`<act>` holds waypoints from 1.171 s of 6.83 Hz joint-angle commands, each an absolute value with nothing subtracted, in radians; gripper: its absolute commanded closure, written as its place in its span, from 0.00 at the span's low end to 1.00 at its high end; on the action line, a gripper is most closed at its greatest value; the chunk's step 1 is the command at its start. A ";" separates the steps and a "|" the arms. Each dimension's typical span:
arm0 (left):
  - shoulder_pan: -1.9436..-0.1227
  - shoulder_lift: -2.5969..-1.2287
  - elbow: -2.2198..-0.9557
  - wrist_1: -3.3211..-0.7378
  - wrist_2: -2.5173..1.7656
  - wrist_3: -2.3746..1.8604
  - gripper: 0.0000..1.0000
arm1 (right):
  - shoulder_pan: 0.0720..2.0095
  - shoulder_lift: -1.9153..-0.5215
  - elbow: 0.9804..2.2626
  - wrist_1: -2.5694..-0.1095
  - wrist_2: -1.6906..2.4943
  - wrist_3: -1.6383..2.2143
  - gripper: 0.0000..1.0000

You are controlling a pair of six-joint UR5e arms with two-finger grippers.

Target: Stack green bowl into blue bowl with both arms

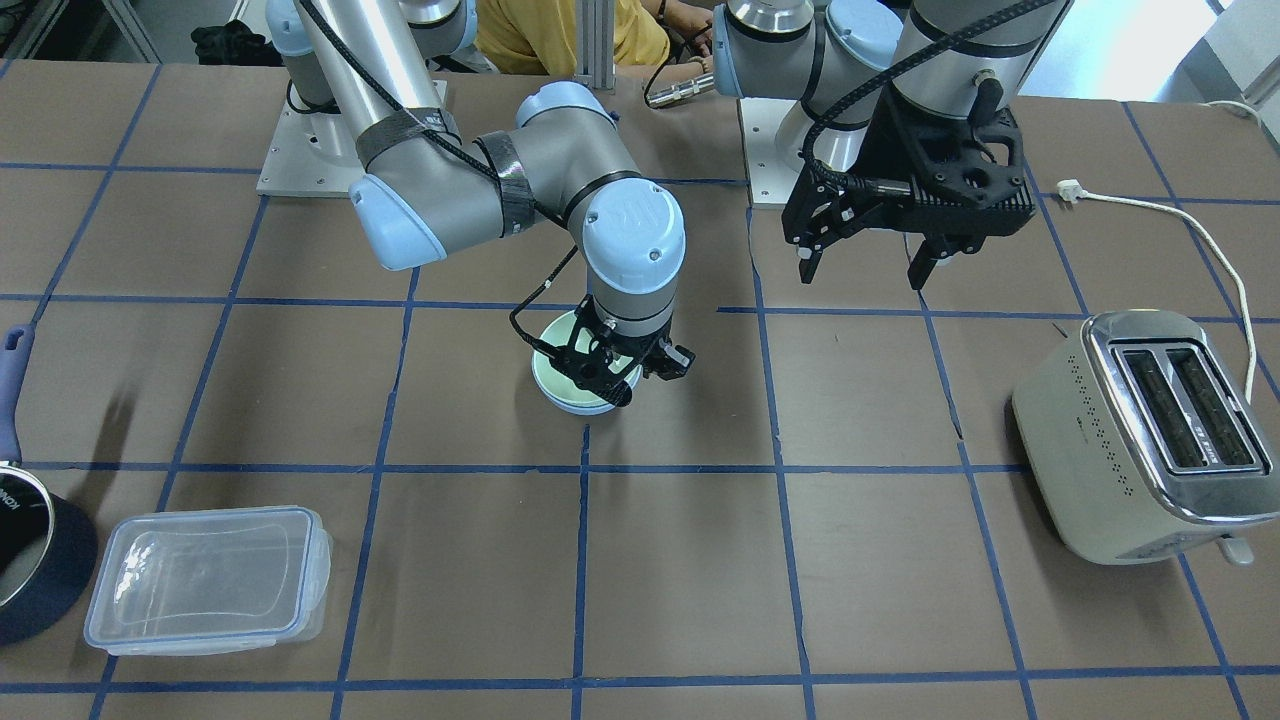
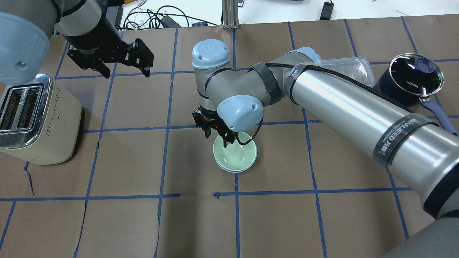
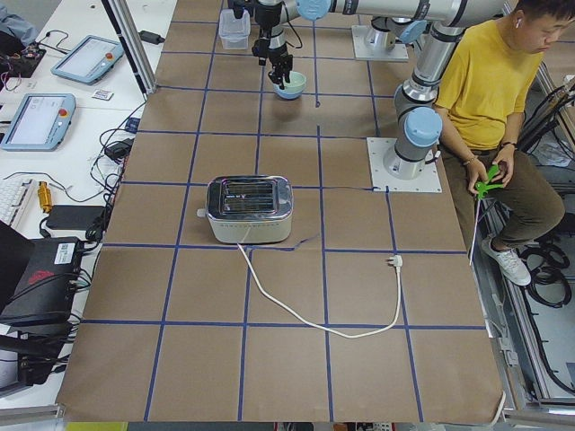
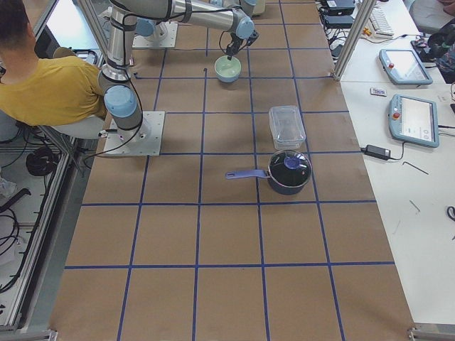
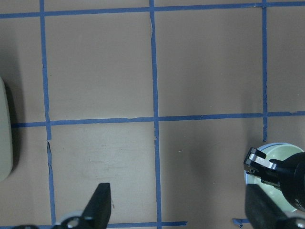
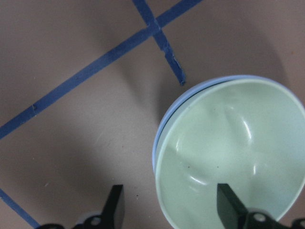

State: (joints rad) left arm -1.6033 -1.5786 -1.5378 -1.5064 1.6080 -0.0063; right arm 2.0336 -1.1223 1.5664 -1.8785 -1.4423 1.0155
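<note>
The green bowl (image 2: 235, 152) sits nested inside the blue bowl (image 2: 229, 170), of which only a thin rim shows, on the brown table mid-way along. In the right wrist view the green bowl (image 6: 233, 152) fills the right half and the blue bowl's rim (image 6: 162, 129) edges it. My right gripper (image 2: 217, 139) is open just above the bowls' far-left rim, one finger over the green bowl's inside and one outside over the table. My left gripper (image 2: 127, 73) is open and empty, raised well to the left and further back.
A cream toaster (image 2: 36, 118) stands at the left, its white cord (image 1: 1180, 215) trailing on the table. A clear lidded container (image 2: 351, 68) and a dark blue saucepan (image 2: 408, 77) sit at the far right. A person in yellow (image 3: 490, 90) sits behind the robot bases.
</note>
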 commanded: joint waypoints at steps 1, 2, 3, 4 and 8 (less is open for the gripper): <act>-1.603 -1.578 -1.539 -1.506 1.608 -0.006 0.00 | 1.965 -1.196 1.569 -1.864 -1.468 0.868 0.00; -1.603 -1.578 -1.539 -1.506 1.608 -0.006 0.00 | 1.915 -1.268 1.580 -1.827 -1.470 0.674 0.00; -1.603 -1.578 -1.539 -1.506 1.608 -0.006 0.00 | 1.854 -1.322 1.580 -1.784 -1.460 0.550 0.00; -1.601 -1.578 -1.537 -1.506 1.608 -0.006 0.00 | 1.806 -1.371 1.580 -1.743 -1.460 0.416 0.00; -1.601 -1.578 -1.539 -1.506 1.605 -0.005 0.00 | 1.607 -1.569 1.586 -1.487 -1.552 -0.076 0.00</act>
